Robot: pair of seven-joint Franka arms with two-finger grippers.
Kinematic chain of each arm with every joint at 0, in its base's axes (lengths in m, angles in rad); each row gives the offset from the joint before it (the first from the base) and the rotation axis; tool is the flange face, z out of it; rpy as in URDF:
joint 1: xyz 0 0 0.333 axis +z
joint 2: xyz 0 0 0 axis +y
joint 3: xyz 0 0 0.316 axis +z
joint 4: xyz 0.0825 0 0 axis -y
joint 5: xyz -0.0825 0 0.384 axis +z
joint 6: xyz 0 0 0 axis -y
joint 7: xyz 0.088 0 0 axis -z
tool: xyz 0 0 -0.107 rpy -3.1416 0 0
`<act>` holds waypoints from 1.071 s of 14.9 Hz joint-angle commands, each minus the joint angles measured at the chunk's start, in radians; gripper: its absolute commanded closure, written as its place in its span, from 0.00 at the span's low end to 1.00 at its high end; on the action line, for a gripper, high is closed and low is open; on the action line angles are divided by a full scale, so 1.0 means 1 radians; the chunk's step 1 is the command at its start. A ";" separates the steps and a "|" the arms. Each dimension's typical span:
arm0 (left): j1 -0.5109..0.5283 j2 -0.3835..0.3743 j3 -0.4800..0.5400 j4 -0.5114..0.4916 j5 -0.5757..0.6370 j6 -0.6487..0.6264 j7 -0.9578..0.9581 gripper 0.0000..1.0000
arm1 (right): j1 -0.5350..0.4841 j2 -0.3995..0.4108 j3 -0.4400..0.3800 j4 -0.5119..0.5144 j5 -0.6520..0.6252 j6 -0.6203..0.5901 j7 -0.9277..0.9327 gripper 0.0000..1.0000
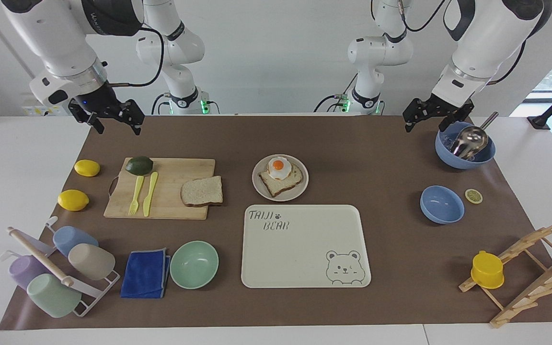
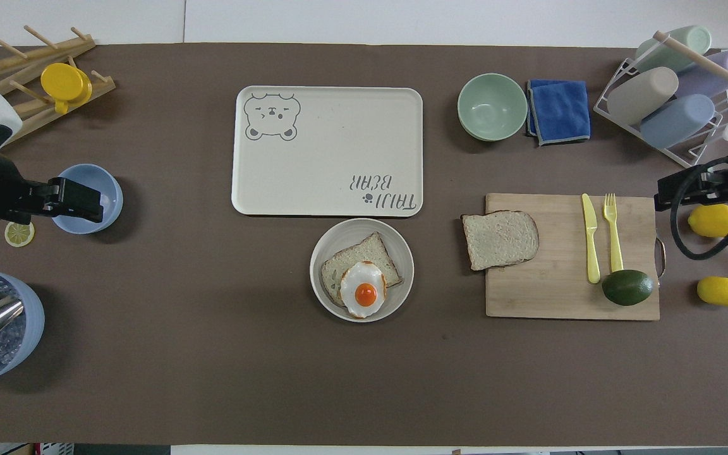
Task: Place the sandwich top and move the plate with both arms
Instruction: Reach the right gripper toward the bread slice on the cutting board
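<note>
While both arms hang idle above the table's two ends, no part of the task shows as started.

Sandwich top [image 1: 202, 191]: lies flat on the cutting board [image 1: 170, 203], at the board's edge toward the plate, one side overhanging slightly. Untouched. Yellow knife [image 1: 150, 193], fork [image 1: 135, 195] and avocado [image 1: 139, 165] share the board, apart from the slice.

Plate [image 1: 258, 188]: sits on the brown mat near table centre, just robot-side of the bear tray [image 1: 304, 239], close to the tray's edge but apart from it. It carries the lower bread slice [image 1: 285, 182] w/ fried egg [image 1: 279, 166] on top. No top slice yet.

Right gripper [image 1: 113, 120]: up in the air over the mat by the lemons at the right arm's end, fingers spread wide, nothing held. Left gripper [image 1: 431, 114]: high over the smaller blue bowl, fingers apart, nothing held.

Remaining, by my judgement: pick up top slice, set on egg, then two-arm plate move, probably onto the tray, though the destination isn't stated. All steps outstanding.

Visibility notes:
- Overhead view cuts off most of both arms; the right gripper shows only partly at the frame edge, behind its cable.
- Left gripper overlaps the smaller blue bowl [image 1: 442, 205] from above; facing view shows it well clear of it.
- Scoop bowl's contents unclear, poss. ice.
</note>
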 commanded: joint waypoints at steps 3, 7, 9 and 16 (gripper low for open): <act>0.012 -0.019 -0.009 -0.011 0.014 -0.008 0.004 0.00 | -0.011 0.003 0.006 0.009 0.027 0.015 -0.016 0.00; 0.012 -0.019 -0.009 -0.012 0.014 -0.006 0.004 0.00 | -0.013 -0.007 0.006 -0.009 0.025 0.013 -0.033 0.00; 0.012 -0.019 -0.009 -0.012 0.014 -0.008 0.004 0.00 | 0.003 -0.006 0.009 -0.011 0.050 0.030 -0.063 0.00; 0.012 -0.019 -0.009 -0.011 0.014 -0.008 0.004 0.00 | 0.286 0.153 0.019 -0.055 -0.079 0.133 0.231 0.00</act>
